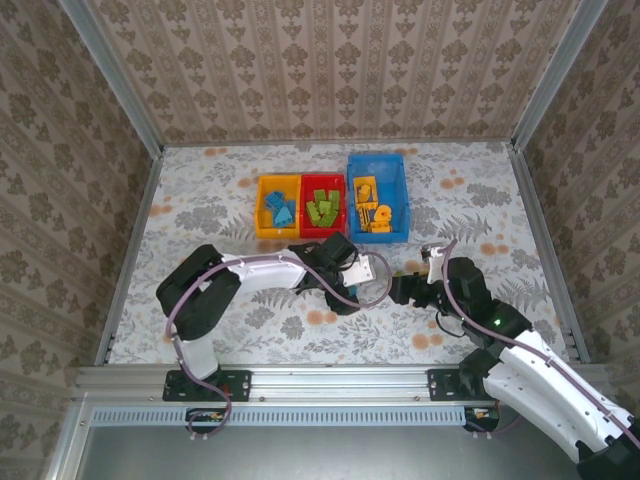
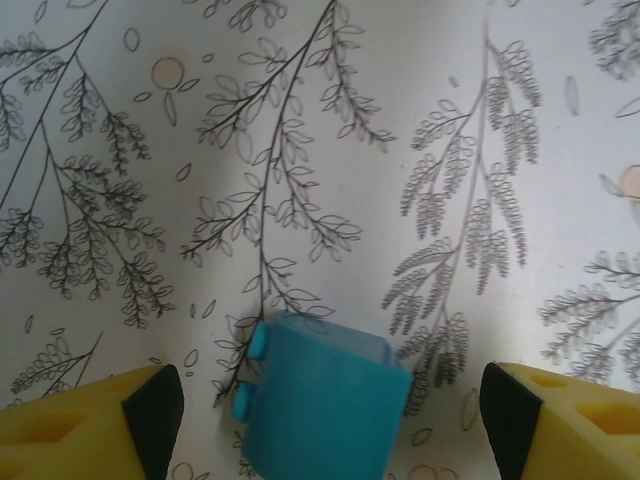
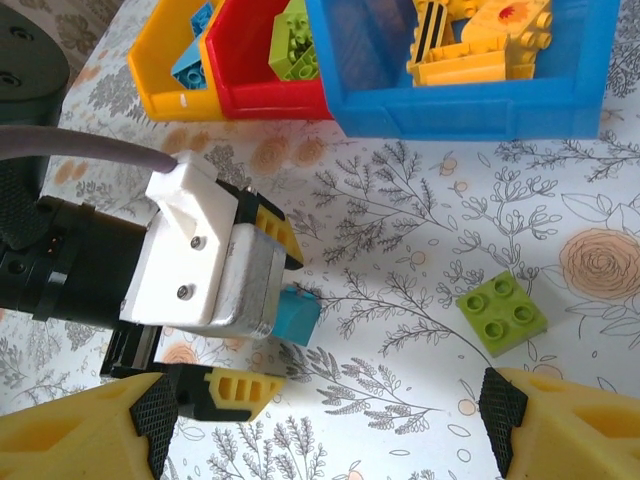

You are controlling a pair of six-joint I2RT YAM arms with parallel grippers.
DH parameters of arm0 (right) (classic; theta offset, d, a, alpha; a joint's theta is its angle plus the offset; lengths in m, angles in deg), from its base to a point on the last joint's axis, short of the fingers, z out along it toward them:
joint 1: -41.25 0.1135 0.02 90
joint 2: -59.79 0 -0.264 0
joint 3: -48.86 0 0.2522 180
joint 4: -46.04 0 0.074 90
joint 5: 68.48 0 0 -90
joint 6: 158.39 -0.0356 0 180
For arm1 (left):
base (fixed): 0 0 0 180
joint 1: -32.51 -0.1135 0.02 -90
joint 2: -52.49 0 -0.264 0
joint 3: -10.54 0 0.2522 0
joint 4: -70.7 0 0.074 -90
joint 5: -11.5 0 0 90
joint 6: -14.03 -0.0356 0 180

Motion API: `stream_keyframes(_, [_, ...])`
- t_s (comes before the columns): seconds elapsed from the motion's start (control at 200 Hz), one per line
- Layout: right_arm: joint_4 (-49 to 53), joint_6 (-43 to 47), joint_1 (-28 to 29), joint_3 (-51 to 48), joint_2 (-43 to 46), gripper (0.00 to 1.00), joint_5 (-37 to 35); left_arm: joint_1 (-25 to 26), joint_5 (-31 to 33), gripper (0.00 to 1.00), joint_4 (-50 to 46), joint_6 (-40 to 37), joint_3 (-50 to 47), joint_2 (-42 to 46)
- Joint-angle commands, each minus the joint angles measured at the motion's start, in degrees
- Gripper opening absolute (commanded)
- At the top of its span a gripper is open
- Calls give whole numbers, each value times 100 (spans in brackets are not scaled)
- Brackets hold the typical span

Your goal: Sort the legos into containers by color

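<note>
Half-seen stuff, quick rundown
The blue brick (image 2: pixel 320 400) runs off the bottom edge of the left wrist view, and from the right wrist it's mostly tucked behind the left gripper (image 3: pixel 282 318). The yellow bin (image 3: pixel 165 70), red bin (image 3: pixel 260 95) and blue bin (image 3: pixel 450 105) all get chopped by the top edge there. Overhead, the right arm (image 1: pixel 540 365) runs out of the bottom corner.

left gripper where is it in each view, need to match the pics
top external: the left gripper is just below centre, below the red bin.
left wrist: its yellow fingers sit in both bottom corners, open.
right wrist: it is left of centre, white-bodied, pointing right.
Shared landmark: the blue lego brick between its fingers, seen in both wrist views.
</note>
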Motion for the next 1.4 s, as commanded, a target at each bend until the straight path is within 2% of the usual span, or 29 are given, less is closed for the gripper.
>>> stream_keyframes(0.0, [153, 56, -49, 111, -41, 83, 235, 36, 116, 75, -15, -16, 165, -183])
stream_keyframes(0.22, [151, 55, -128, 85, -41, 83, 285, 39, 48, 57, -142, 63, 208, -271])
stream_keyframes(0.365, [113, -15, -145, 67, -33, 82, 299, 47, -25, 37, -257, 138, 343, -387])
stream_keyframes(0.535, [130, -31, -157, 69, 16, 82, 334, 35, 107, 27, -171, 342, 277, -236])
stream_keyframes(0.815, [31, -15, -168, 93, -79, 82, 384, -220, 273, 27, -229, 896, 126, 695])
stream_keyframes(0.945, [-168, 90, -175, 187, -326, 82, 518, -562, 449, 28, -480, 1263, 149, 1181])
stream_keyframes(1.2, [-731, 685, 9, 807, -1395, 79, 971, -2035, 588, 28, -1145, 1917, 519, 1928])
stream_keyframes(1.32, [-949, 1027, 303, 1265, -2105, 79, 869, -2687, 643, 28, -1525, 2145, 967, 1684])
stream_keyframes(1.395, [-1168, 1046, 395, 1476, -2480, 79, 857, -2890, 671, 28, -1662, 2276, 1321, 1369])
